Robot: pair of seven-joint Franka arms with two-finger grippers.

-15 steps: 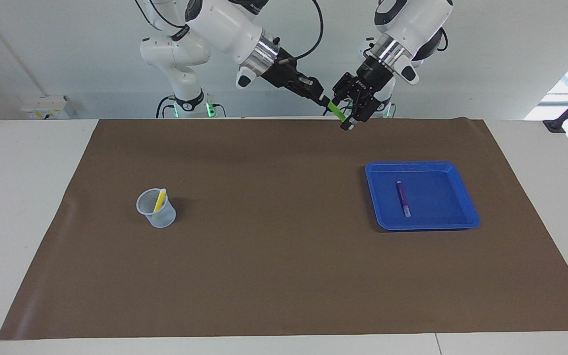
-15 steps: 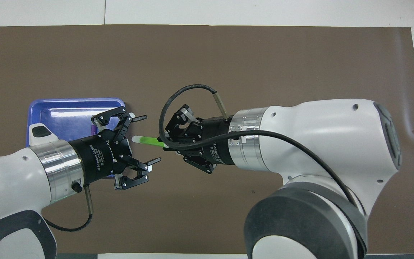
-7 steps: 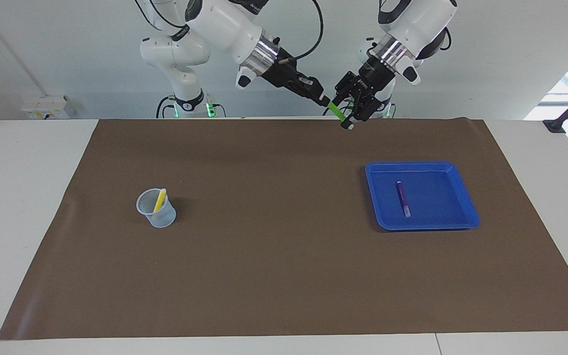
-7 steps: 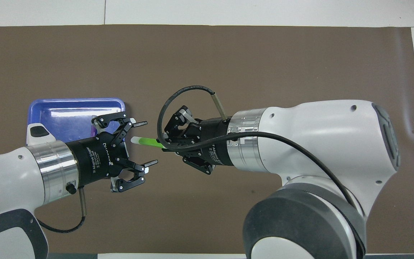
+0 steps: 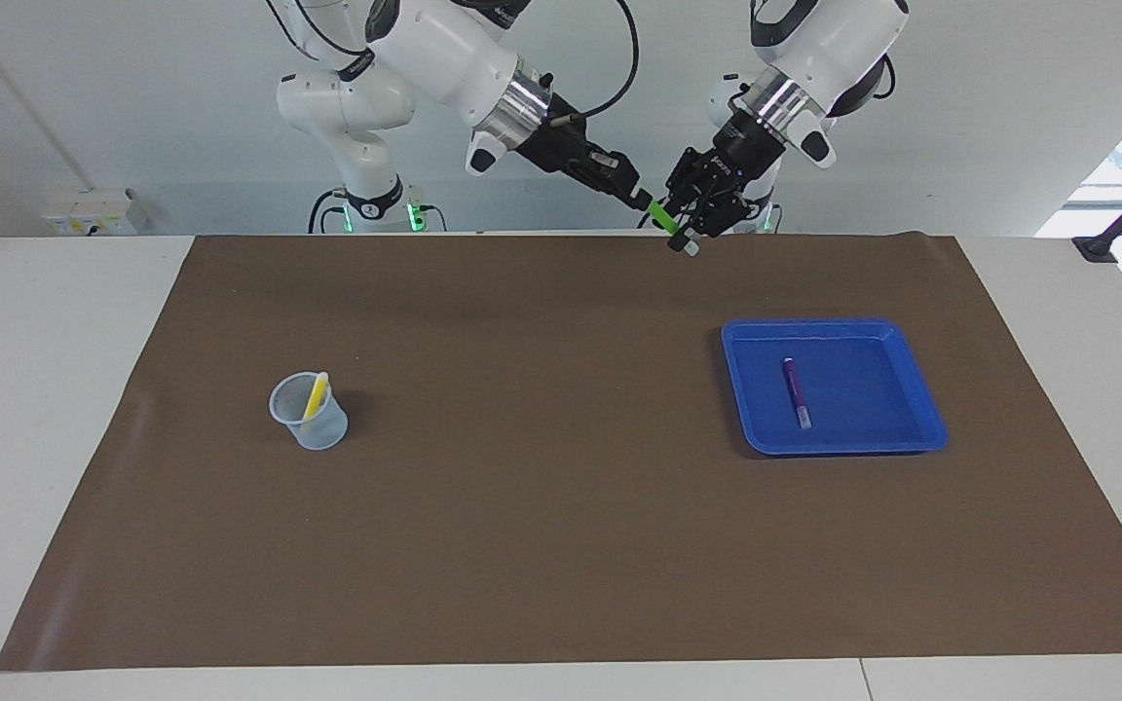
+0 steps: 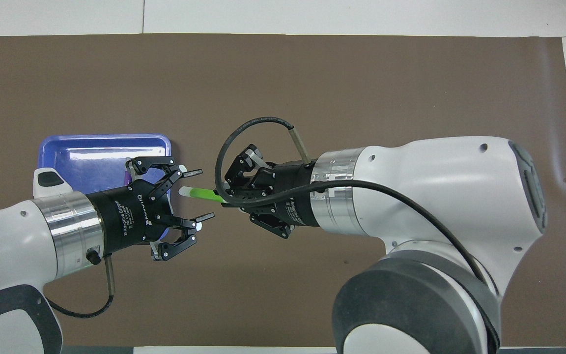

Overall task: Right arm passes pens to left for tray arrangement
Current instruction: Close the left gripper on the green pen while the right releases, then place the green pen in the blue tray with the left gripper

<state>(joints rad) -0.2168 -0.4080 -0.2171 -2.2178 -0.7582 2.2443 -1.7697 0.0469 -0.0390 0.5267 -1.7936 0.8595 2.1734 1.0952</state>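
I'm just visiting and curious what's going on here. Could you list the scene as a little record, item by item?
right gripper: shut on green pen, raised over the mat
green pen: held in the air, whitish end between the left gripper's fingers
left gripper: open around the pen's end, not yet clamped
purple pen: lying in the blue tray
yellow pen: standing tilted in the clear cup
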